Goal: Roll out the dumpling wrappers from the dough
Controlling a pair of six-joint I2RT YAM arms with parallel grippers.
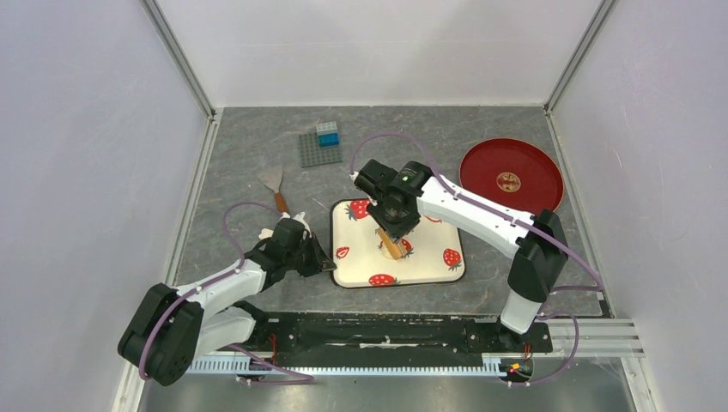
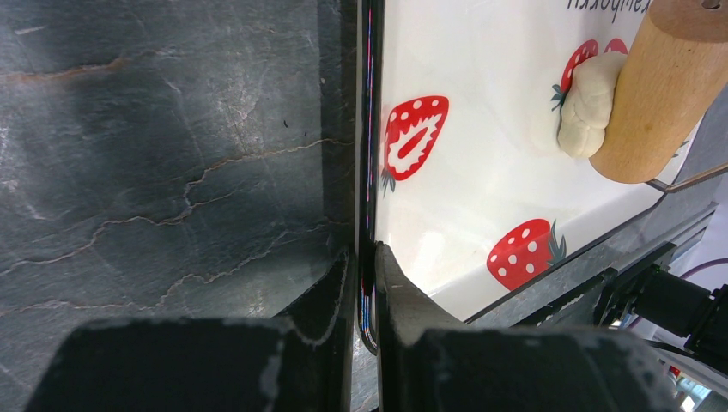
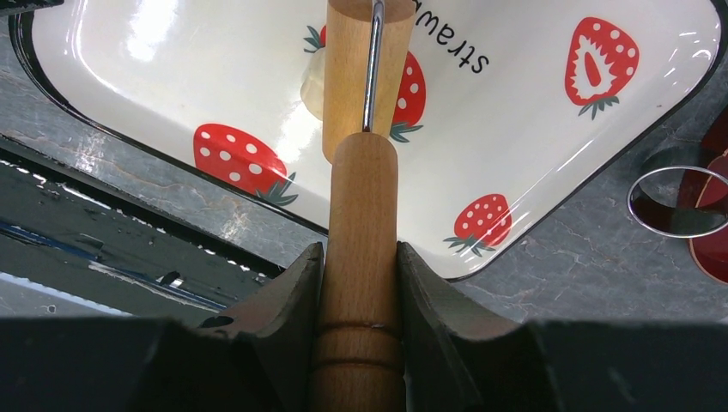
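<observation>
On one tray point(image 1: 427, 257), one dough point(image 2: 586, 107); right tool point(image 3: 359, 257) grips roller point(image 3: 360, 206), left tool point(image 2: 365, 255) clamps tray.

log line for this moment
left gripper shut on white strawberry-print tray rim | right gripper shut on tan wooden roller | roller touching pale dough lump

Left tool point(image 2: 367, 257), pinched nearly closed, reaches low rightward; right tool point(image 3: 360, 257), clamped tight, angles down

2 white-shelled arms point(image 1: 468, 209) with black joints, looping purple cables point(image 1: 249, 203); matte black jaws.
</observation>
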